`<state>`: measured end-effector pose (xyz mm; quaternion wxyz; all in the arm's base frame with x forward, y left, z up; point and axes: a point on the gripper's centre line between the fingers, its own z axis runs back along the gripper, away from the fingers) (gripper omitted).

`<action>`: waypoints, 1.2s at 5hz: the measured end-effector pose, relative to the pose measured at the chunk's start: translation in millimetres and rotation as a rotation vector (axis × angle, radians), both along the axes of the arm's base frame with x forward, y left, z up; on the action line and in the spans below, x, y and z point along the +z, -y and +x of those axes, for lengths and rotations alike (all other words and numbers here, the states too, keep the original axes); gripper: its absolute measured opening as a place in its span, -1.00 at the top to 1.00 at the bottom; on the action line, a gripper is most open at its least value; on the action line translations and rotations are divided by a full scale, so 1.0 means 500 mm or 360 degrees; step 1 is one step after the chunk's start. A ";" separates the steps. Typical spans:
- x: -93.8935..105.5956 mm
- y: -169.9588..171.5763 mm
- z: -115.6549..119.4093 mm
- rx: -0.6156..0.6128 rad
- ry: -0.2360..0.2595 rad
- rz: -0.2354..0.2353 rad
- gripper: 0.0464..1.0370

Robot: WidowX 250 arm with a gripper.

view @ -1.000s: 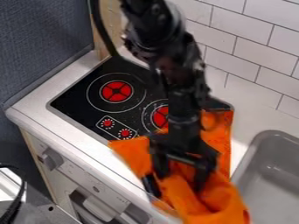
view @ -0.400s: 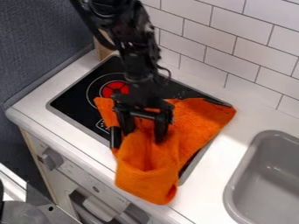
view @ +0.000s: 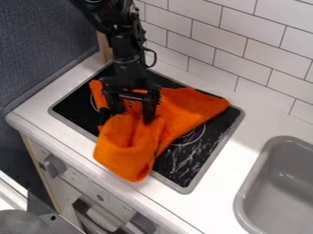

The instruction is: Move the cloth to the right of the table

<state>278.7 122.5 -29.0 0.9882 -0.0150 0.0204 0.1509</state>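
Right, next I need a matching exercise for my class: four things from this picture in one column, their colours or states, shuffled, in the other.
Things
1. Cloth
2. Sink
3. Cooktop
4. Wall tiles

Colours and states
A. Black and flat, partly covered
B. White, with thin joint lines
C. Orange and rumpled
D. Grey and hollow

Right pairs: 1-C, 2-D, 3-A, 4-B

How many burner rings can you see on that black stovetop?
2, both partly covered by the orange cloth: one ring curves out at the cloth's left edge, the other ring to its lower right. More may be hidden underneath.
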 end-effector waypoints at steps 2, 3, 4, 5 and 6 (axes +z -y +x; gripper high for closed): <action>0.000 -0.108 -0.005 0.0096 0.0011 0.0077 -0.92; 0.001 -0.118 -0.016 0.0058 -0.0028 0.0095 -0.92; 0.011 -0.123 -0.038 0.0021 -0.0078 0.0032 -0.92; 0.036 -0.109 -0.094 0.0058 -0.0136 -0.0093 -0.92; 0.093 -0.100 -0.079 0.0029 -0.0061 -0.0067 -0.92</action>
